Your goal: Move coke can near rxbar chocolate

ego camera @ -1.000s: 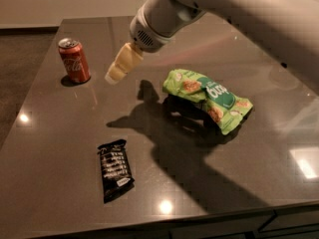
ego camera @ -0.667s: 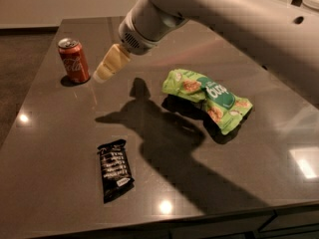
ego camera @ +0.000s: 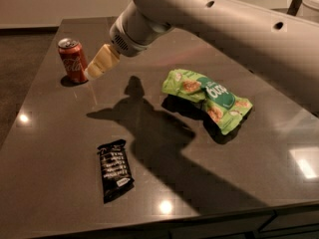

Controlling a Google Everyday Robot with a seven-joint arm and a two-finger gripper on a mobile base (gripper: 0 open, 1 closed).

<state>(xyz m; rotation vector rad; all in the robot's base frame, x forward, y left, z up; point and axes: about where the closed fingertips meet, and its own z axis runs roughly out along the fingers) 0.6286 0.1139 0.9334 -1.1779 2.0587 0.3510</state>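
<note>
The red coke can (ego camera: 73, 60) stands upright near the table's far left corner. The black rxbar chocolate (ego camera: 114, 169) lies flat near the front edge, left of the middle, well apart from the can. My gripper (ego camera: 95, 68) hangs from the big white arm that comes in from the upper right. Its cream-coloured tip sits just right of the can, very close to it or touching it.
A green snack bag (ego camera: 208, 97) lies right of the middle of the dark glossy table (ego camera: 60, 133). The arm's shadow falls across the middle of the table. The table's left edge runs close to the left of the can.
The arm has swung left and lower. The gripper tip has closed the gap to the coke can and now sits right beside it. The can, bar and bag have not moved.
</note>
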